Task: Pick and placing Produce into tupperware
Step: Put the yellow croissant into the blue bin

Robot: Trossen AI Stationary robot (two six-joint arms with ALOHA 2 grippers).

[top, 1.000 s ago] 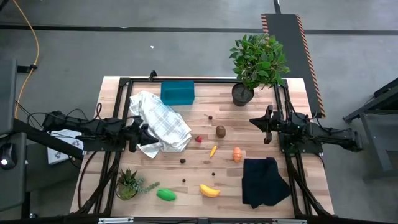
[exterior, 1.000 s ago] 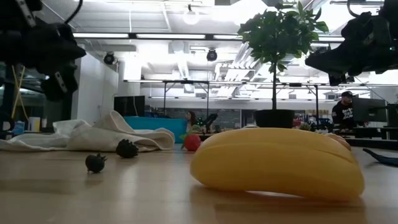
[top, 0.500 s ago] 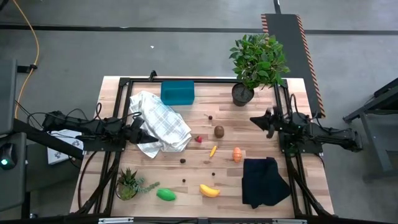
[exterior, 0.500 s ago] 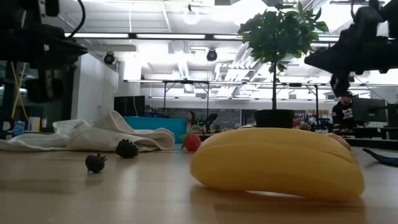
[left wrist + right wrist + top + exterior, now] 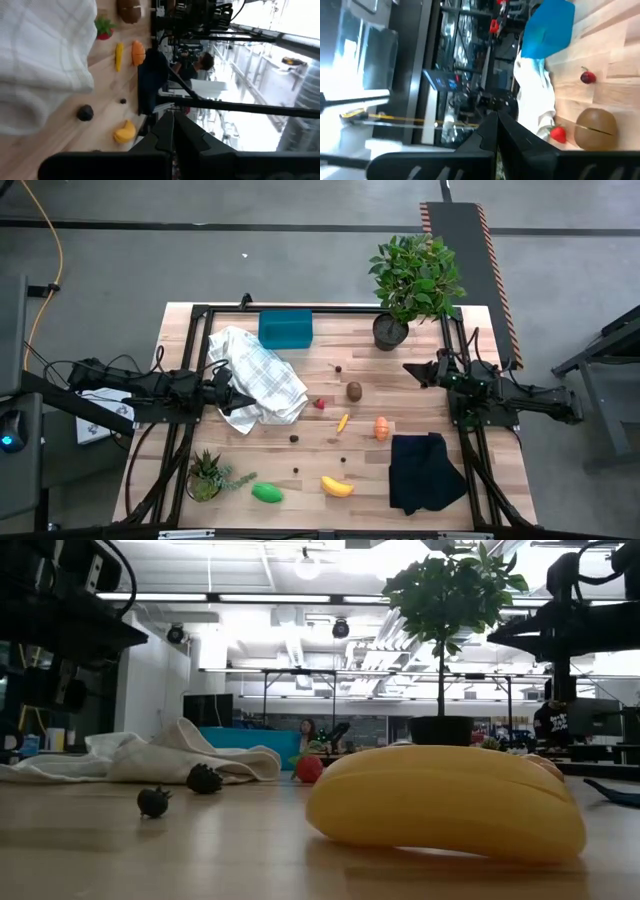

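Both grippers idle, fingers pressed together: right gripper (image 5: 412, 369) should spread, drop on the kiwi (image 5: 354, 390), carry to the far-left teal tupperware (image 5: 285, 329).

The wooden table (image 5: 330, 355) carries scattered goods. Just beside the left gripper (image 5: 247, 398) lies the white checked cloth (image 5: 258, 375), with the teal tupperware (image 5: 285, 328) beyond it at the far edge. Between the two grippers lie a strawberry (image 5: 320, 404), a brown kiwi (image 5: 354, 390), a small yellow piece (image 5: 343, 422), an orange carrot (image 5: 381, 427) and tiny dark berries (image 5: 294, 438). Near the right gripper (image 5: 412, 369) stands the potted bush (image 5: 390, 330); a black cloth (image 5: 427, 470) lies at the near side. Along the near edge: banana (image 5: 337, 486), green oval (image 5: 266, 493), spiky plant (image 5: 205, 474).
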